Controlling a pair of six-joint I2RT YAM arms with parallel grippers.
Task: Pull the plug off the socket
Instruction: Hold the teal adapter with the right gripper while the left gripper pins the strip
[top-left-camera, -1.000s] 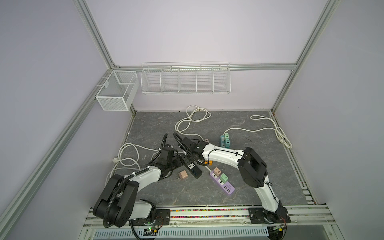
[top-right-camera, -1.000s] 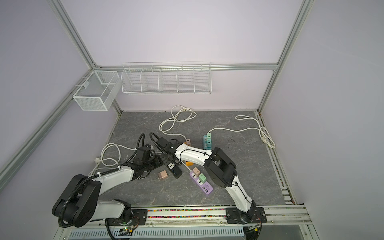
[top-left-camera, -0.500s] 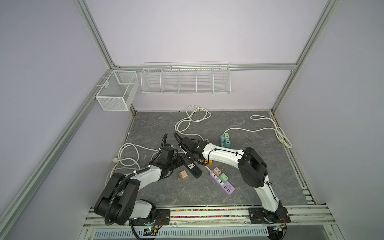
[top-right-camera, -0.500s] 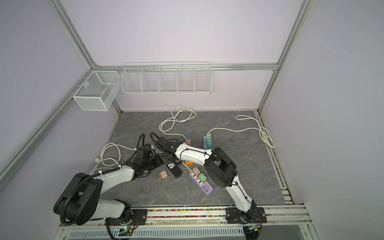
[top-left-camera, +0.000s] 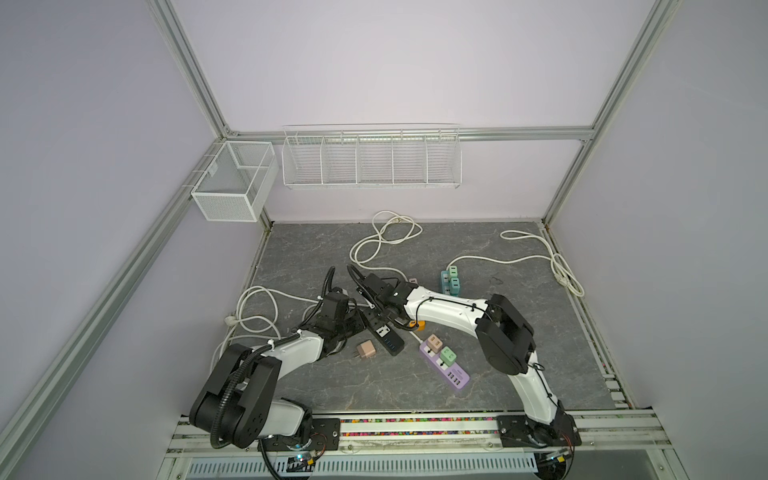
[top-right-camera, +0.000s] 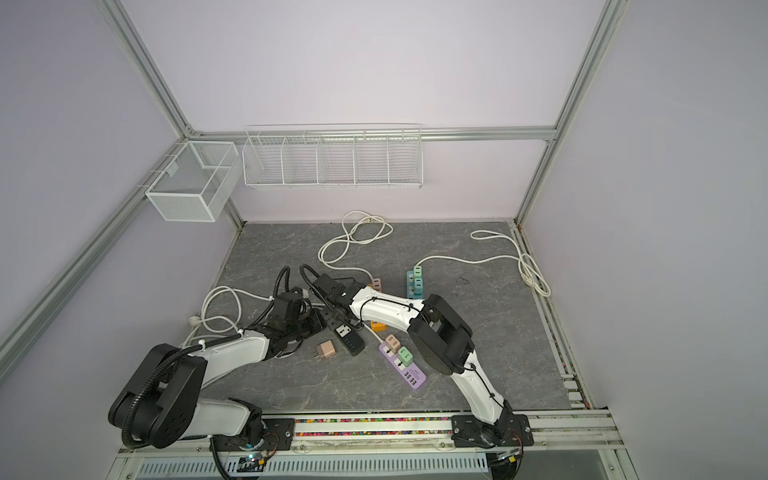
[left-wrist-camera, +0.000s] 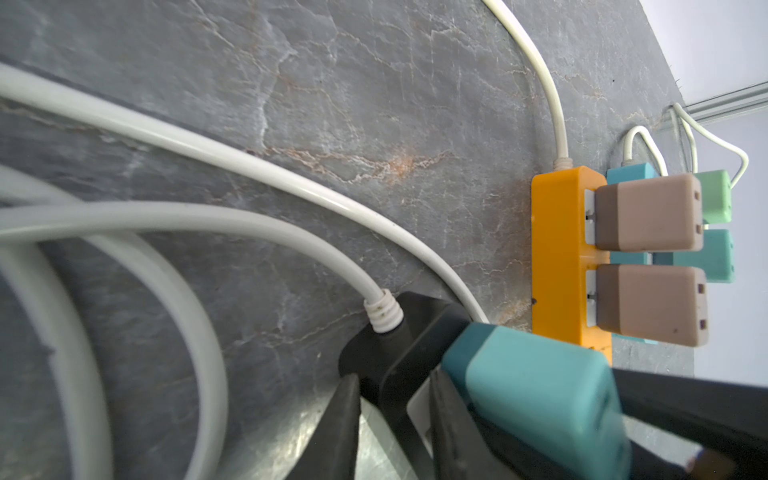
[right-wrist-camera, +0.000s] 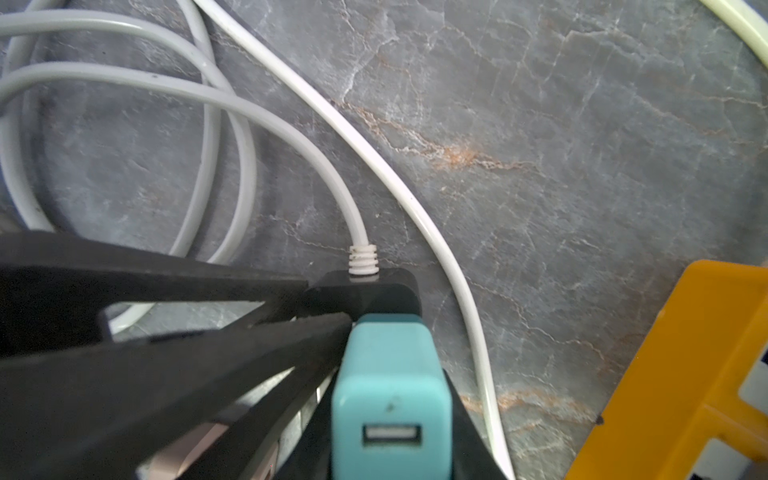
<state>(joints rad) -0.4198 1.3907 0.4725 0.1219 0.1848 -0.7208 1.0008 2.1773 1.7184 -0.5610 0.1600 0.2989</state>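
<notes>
Left wrist view: the left claw (left-wrist-camera: 392, 399) is pressed onto the cord end of the black power strip (left-wrist-camera: 415, 328), which lies flat on the desk (left-wrist-camera: 374, 104) with its white cord (left-wrist-camera: 291, 232) curling away. Just right of that grip, the teal plug (left-wrist-camera: 536, 395) sits in the strip's socket nearest the cord, not yet out. In the right wrist view the right claw (right-wrist-camera: 390, 374) pinches this plug across its side faces. The plug looks like a light, rigid block of smooth plastic, held only by prong friction. I judge a firm squeeze low on its sides and a straight pull best, since the light strip would lift unless pinned
</notes>
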